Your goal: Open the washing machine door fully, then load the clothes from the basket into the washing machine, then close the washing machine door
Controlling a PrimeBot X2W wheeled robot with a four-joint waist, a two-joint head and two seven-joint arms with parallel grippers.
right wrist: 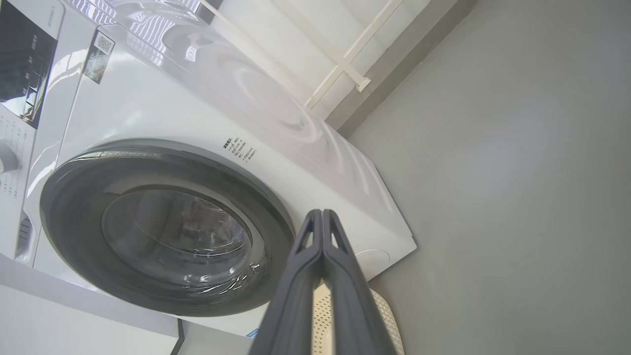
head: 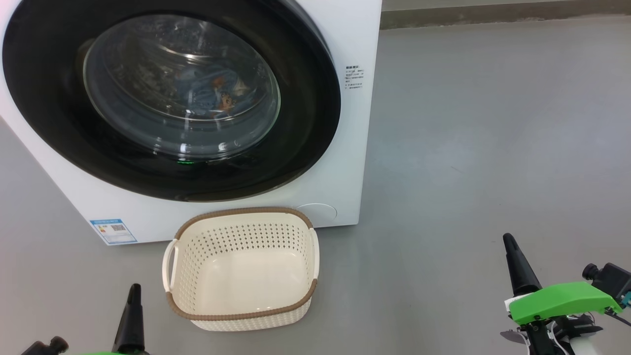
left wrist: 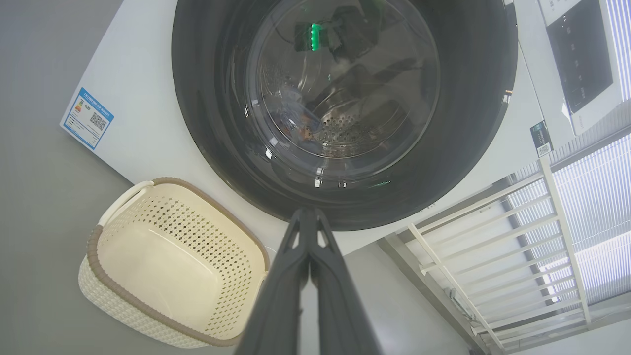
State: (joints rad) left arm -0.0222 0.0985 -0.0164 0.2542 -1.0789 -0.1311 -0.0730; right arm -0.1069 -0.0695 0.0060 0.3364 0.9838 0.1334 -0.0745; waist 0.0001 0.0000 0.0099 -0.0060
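Note:
The white washing machine [head: 345, 162] fills the upper left of the head view, its round black door [head: 59, 123] flat against the front. Through the glass window, light blue clothes [head: 217, 91] with orange print lie in the drum, also glimpsed as clothes [left wrist: 296, 121] in the left wrist view. The cream basket [head: 241, 217] stands on the floor before the machine with nothing inside. My left gripper [head: 134, 288] is shut at the basket's lower left. My right gripper [head: 508, 239] is shut, well right of the basket. Both hold nothing.
Grey floor [head: 468, 123] stretches to the right of the machine. A white railing [left wrist: 498, 246] and window blinds stand beside the machine in the left wrist view. A blue energy sticker [head: 113, 230] marks the machine's lower left corner.

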